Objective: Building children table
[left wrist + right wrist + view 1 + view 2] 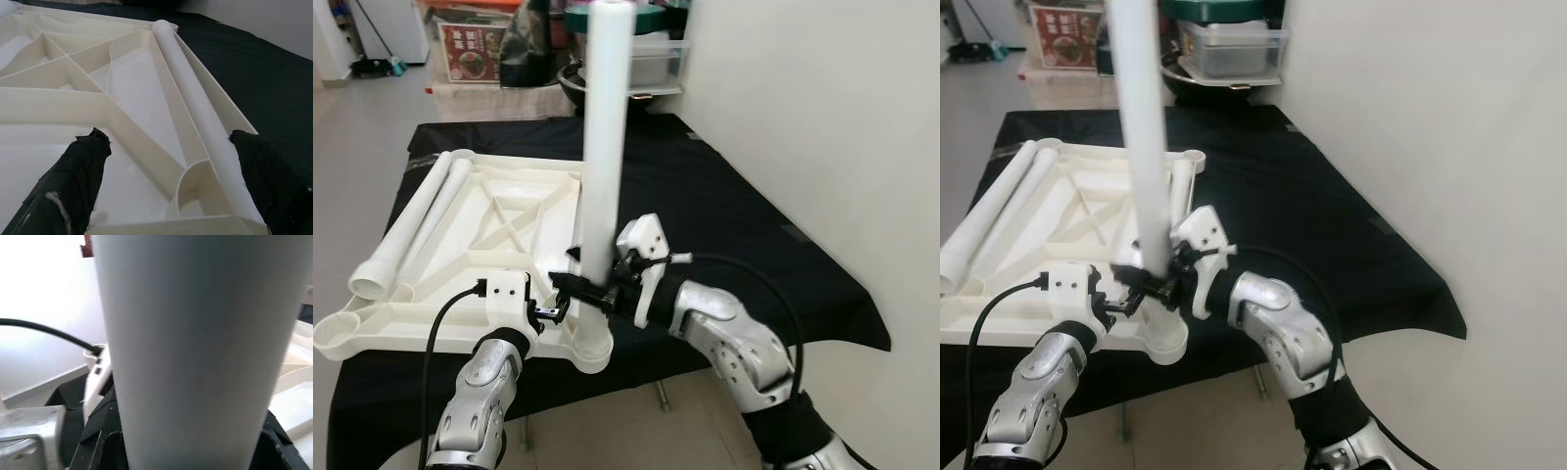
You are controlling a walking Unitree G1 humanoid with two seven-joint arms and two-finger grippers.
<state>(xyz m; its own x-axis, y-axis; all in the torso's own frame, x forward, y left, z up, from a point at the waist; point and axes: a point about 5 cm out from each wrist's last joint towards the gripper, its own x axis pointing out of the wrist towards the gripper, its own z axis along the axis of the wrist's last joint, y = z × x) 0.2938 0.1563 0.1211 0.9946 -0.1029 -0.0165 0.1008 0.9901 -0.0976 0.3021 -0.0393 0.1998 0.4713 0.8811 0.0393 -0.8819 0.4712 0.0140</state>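
Fingers of the right gripper (pixel 600 291) are closed around the upright white leg tube (pixel 603 166) low on its length, just above the corner socket (pixel 590 345) of the upturned white tabletop (pixel 499 230), where the tube's foot sits. The left gripper (pixel 551 313) rests just beside that socket at the tabletop's near edge; its wrist view shows its two black fingers (pixel 78 166) spread wide with nothing between them, looking along the ribbed underside.

The tube looks like hollow moulded plastic: light, stiff and smooth, so I judge it prone to slipping or twisting in a narrow pinch. Because it stands tall above the grip, a hold this low gives good downward push into the socket but little control over tilt at the top. The tabletop seems light too and could slide on the black cloth (pixel 734 206) when pressed, so bracing its rim near the socket is sensible.

Two more leg tubes (pixel 416 225) lie side by side along the tabletop's left edge, and another lies along its right-hand inner wall (pixel 195 98).
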